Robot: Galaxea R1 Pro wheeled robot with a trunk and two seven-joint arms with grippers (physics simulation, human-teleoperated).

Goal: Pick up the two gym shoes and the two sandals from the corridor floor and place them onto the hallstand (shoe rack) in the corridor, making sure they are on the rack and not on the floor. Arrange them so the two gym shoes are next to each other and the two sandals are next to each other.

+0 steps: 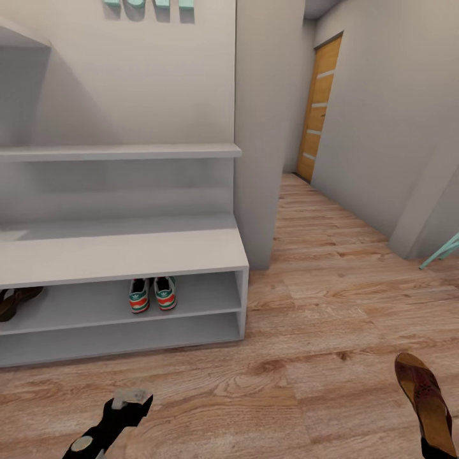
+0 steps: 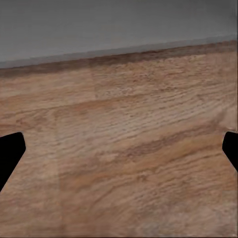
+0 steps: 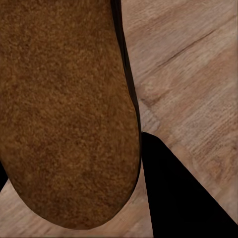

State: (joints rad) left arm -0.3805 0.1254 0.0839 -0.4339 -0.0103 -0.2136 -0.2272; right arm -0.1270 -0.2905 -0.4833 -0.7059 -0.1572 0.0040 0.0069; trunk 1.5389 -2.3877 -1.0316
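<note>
Your right gripper (image 3: 141, 163) clamps sandal (image 1: 424, 398), fingers flanking sole edge, above corridor floor (image 1: 319, 319). Your left gripper (image 2: 119, 148) spread wide, empty. Gym shoes (image 1: 152, 294) sit on hallstand (image 1: 121, 255) shelf, ahead of left gripper.

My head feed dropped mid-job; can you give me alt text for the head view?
Both gym shoes sit together on the grey hallstand's upper low shelf, one sandal at its left edge. The other sandal is at lower right, off the rack; the left gripper hovers over floor.

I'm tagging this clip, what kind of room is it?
Probably a home entrance corridor: a grey shoe rack holding sneakers, plank flooring, and a wooden door at the far end.
</note>
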